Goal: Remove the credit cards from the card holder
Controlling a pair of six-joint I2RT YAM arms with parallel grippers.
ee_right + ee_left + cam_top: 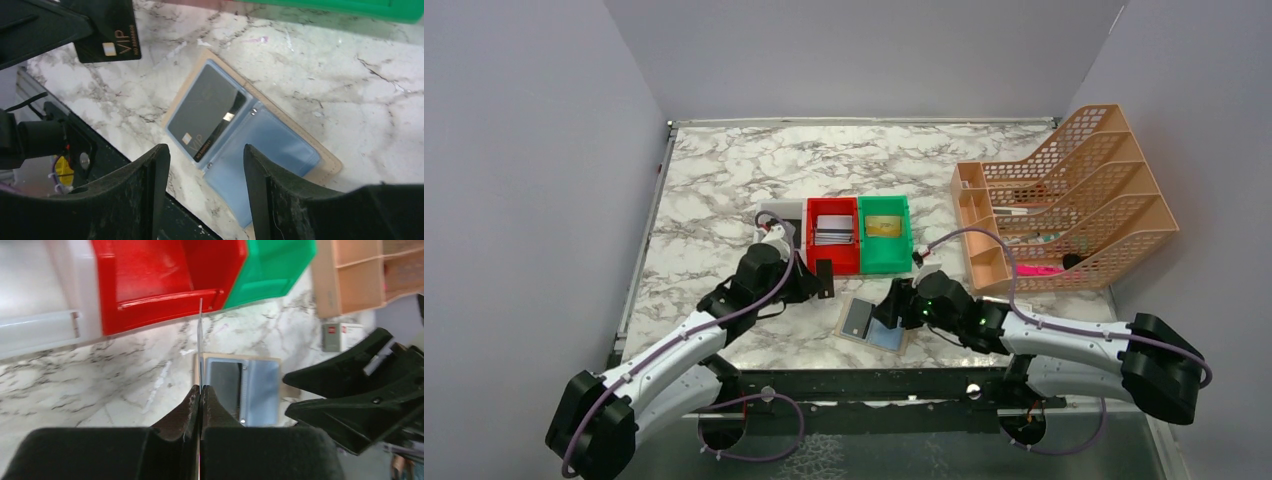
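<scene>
Near the front edge of the marble table (pixel 724 180), card holder (pixel 872 325) lying open and flat, one black card (pixel 207 117) tucked in a blue sleeve. Just above it, right gripper (pixel 205 152) with jaws parted wide, gripping nothing. Before the red bin (pixel 810 240), left gripper (pixel 200 392) pinched tight on a second black card (pixel 112 35), held on edge off the table.
</scene>
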